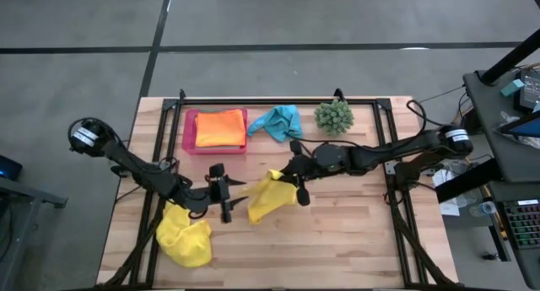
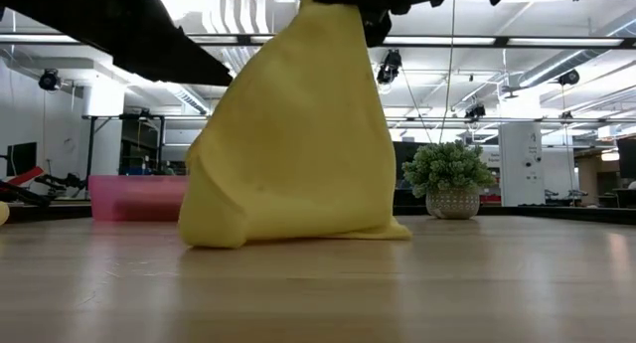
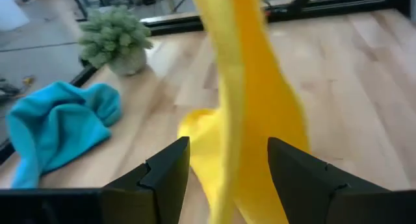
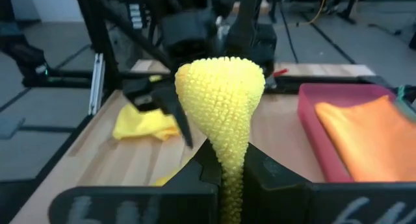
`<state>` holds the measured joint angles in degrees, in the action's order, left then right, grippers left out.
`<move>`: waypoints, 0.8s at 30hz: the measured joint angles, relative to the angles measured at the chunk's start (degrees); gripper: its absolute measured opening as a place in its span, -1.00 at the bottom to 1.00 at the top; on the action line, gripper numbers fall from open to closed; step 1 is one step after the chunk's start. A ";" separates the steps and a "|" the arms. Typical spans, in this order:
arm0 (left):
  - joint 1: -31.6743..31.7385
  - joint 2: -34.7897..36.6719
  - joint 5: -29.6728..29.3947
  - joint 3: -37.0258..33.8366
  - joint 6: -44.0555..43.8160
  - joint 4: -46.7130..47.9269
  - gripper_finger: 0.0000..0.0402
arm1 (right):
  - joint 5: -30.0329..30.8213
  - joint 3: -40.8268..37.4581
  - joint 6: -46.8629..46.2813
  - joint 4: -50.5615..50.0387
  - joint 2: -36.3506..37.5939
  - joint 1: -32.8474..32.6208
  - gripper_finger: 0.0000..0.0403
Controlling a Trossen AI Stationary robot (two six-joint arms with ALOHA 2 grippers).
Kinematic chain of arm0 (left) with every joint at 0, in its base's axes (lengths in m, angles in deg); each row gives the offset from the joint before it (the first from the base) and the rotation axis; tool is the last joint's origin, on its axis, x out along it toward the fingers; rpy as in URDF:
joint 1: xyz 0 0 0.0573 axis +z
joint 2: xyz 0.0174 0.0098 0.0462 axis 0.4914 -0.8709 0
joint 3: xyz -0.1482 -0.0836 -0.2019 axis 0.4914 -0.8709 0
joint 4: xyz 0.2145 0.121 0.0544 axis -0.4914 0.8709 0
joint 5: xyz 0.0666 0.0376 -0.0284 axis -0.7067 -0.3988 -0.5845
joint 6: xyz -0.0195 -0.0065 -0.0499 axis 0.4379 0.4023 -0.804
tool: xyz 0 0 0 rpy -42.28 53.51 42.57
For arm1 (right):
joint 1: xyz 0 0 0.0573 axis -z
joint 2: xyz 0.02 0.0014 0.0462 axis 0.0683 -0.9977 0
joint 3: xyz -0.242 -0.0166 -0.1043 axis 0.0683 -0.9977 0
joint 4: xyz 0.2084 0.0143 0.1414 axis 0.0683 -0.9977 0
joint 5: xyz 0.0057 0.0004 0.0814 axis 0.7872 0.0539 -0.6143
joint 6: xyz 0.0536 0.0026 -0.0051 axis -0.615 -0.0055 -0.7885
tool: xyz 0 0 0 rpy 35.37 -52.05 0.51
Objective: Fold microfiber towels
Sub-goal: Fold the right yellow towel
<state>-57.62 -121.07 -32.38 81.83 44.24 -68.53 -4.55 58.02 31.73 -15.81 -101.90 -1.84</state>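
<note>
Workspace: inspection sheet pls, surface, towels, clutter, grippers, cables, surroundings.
Surface: wooden table, black frame around it.
Job's things: yellow towel hangs from the right gripper, lower edge on the wood; second yellow towel crumpled near the front left; orange towel folded in the pink tray; blue towel crumpled beside the tray.
Clutter: plant ball.
Grippers: right shut on the hanging towel; left gripper open, facing the towel.
Cables: along the right table edge.
Surroundings: grey floor, equipment desk on the right.
</note>
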 joint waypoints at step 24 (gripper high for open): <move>8.21 -5.97 9.28 -6.13 4.85 -12.47 -0.96 | -0.66 -1.83 0.34 2.22 2.44 0.00 -0.96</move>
<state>-49.41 -127.05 -23.10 75.70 49.08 -80.99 -5.20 56.19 32.08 -13.59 -99.45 -1.84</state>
